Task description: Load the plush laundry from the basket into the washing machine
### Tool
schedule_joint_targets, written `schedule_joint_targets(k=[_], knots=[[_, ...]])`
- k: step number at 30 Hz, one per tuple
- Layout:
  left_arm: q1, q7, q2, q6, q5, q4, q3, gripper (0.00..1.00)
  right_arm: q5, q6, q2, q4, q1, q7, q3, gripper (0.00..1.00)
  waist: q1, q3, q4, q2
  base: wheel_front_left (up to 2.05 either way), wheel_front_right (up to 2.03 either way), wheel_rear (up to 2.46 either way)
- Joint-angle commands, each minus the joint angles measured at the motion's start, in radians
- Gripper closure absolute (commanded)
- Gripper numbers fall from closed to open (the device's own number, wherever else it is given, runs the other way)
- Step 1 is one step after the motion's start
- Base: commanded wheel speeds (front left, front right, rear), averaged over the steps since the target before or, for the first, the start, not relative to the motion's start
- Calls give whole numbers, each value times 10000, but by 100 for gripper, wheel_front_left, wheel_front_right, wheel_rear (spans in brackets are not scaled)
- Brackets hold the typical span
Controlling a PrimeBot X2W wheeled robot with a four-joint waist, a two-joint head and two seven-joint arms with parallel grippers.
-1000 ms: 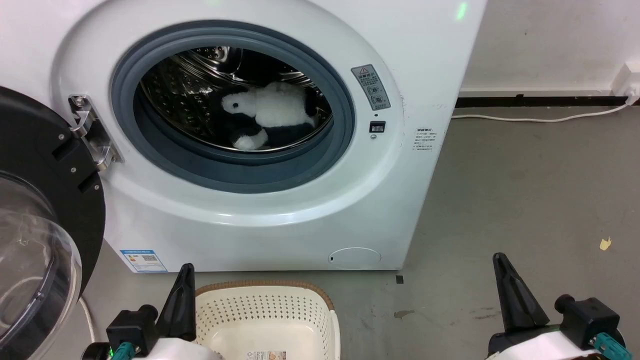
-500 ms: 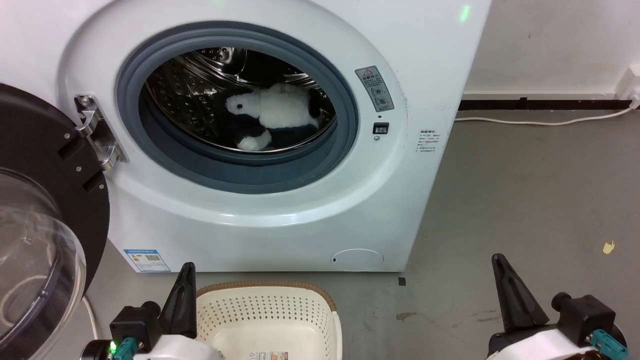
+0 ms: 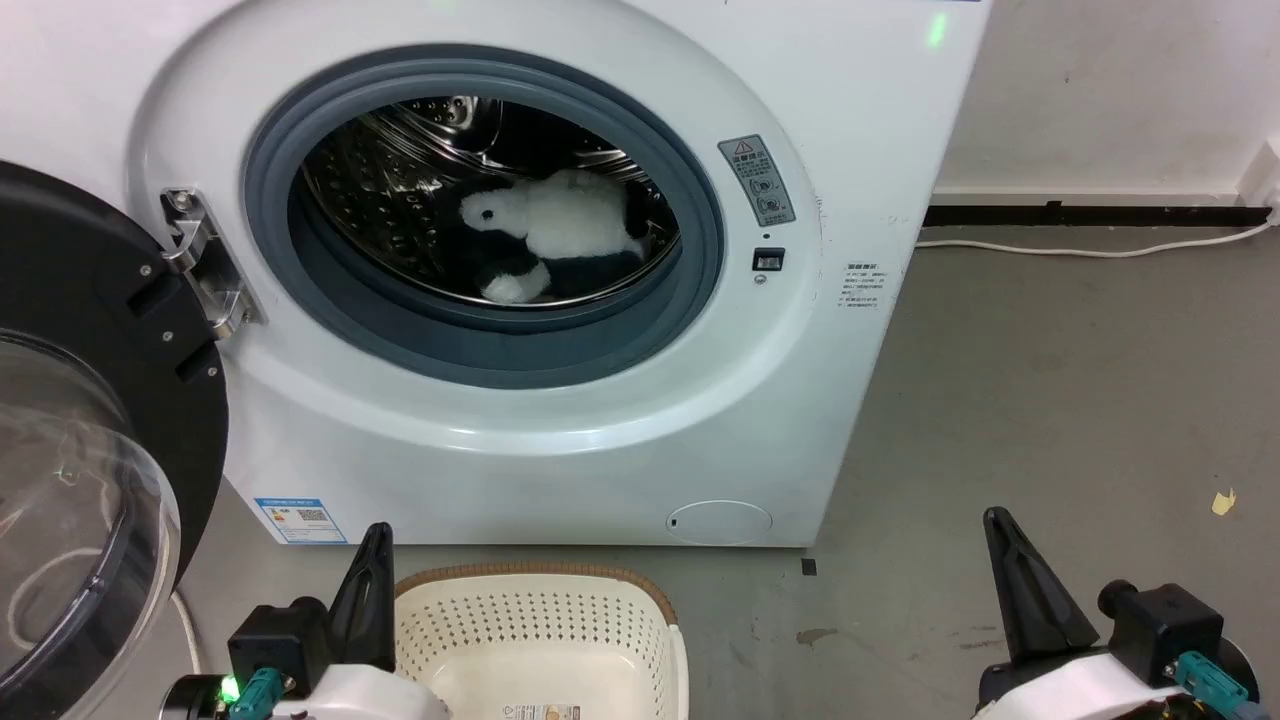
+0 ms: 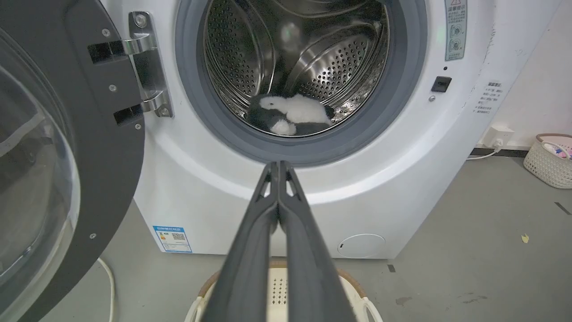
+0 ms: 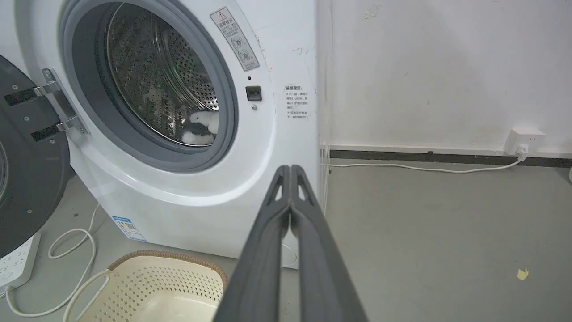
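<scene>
**Head view.** The large white front-loading washing machine (image 3: 620, 420) occupies the upper left and centre of the frame. Its black-framed clear round door (image 3: 100, 330) is swung fully open at the left edge. The fluffy white-and-black plush panda (image 3: 560, 225) lies on the floor of the shiny steel perforated drum, wholly behind the grey rubber door ring. The cream-white perforated plastic basket (image 3: 530, 625) with a brown rim stands on the grey floor at bottom centre, just in front of the machine. The visible part of its bottom carries only a small label; the near end is cut off by the frame edge. The left gripper (image 3: 378, 535) is at lower left and the right gripper (image 3: 995, 520) at lower right. Both are well apart from the drum.

**Left wrist view.** The left gripper (image 4: 278, 163) has its fingers pressed together, with nothing between them. The panda (image 4: 297, 112) is in the drum at upper centre, and the basket (image 4: 364, 304) is at the bottom edge.

**Right wrist view.** The right gripper (image 5: 290, 166) also has its fingers pressed together and holds nothing. The panda (image 5: 201, 127) is partly hidden by the door ring. The basket (image 5: 165, 286) interior at lower left shows no laundry.

**Progress.** The loading step appears complete: the item is inside the machine and both grippers are free. Judged from the task wording, nothing further is required, though the door stands open.
</scene>
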Motion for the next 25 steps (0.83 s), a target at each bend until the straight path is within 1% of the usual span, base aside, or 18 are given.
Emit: schedule_joint_targets(k=[1,25], knots=[[-150,69,-53,45,124,-95,45,100,-85,-4,6,-59,-192,79,-32,100,-1,-7,12,0,0,0,0],[-245,600,-119,144,622,-320,75,100,-610,-5,8,-154,-302,611,-130,100,-1,-100,169,0,0,0,0]])
